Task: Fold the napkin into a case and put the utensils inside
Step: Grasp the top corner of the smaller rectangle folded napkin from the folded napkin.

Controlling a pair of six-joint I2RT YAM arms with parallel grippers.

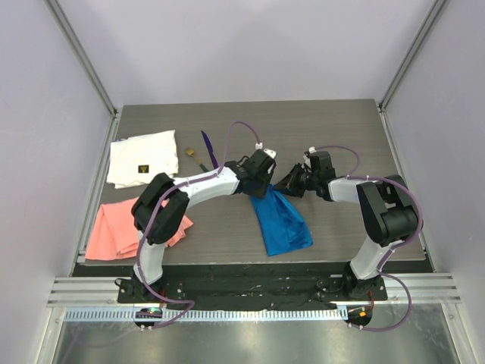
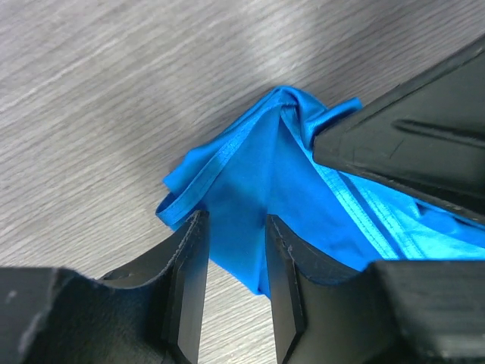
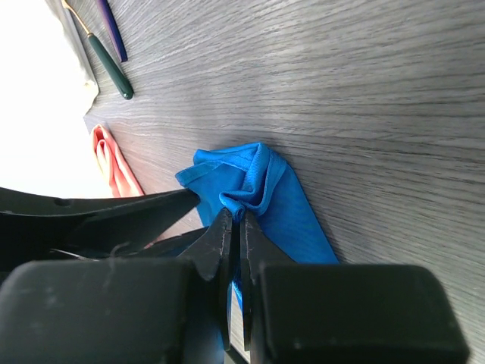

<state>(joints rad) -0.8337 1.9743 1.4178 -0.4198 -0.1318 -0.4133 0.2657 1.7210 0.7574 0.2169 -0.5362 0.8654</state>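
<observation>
Centrally, right gripper (image 3: 236, 218) clamping upper end of napkin (image 1: 283, 221), fingers together on cloth; left gripper (image 2: 235, 224) fingers standing apart, straddling fold.

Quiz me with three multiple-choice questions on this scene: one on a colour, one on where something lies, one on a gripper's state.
1. The napkin is: A) white B) blue C) pink.
2. The utensils lie: A) on the napkin B) on the table beside the white cloth C) in a gripper.
3. The right gripper is: A) shut on the napkin B) wide open C) holding a utensil.
Answers: B, bright blue cloth; B, both lie on bare wood; A, it pinches a blue fold.
</observation>
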